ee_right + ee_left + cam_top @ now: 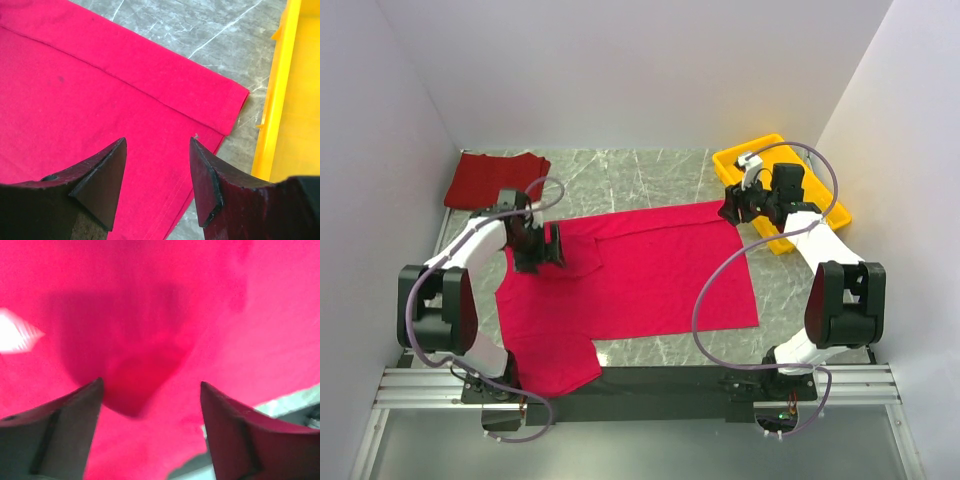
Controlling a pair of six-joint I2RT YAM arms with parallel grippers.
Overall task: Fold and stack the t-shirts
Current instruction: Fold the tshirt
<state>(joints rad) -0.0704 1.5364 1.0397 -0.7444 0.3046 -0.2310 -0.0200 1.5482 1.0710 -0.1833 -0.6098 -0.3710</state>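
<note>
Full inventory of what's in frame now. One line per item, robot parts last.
crimson t-shirt: 1, pinkish red, spread flat mid-table
maroon t-shirt: 1, dark red, far left corner
tray: 1, yellow, far right, beside the crimson t-shirt's corner
table: 1, grey marbled, under everything
left arm: 1, white and black, left side
right arm: 1, white and black, right side
left pincer: 1, dark, open over the crimson t-shirt
right pincer: 1, dark, open over its far right corner
</note>
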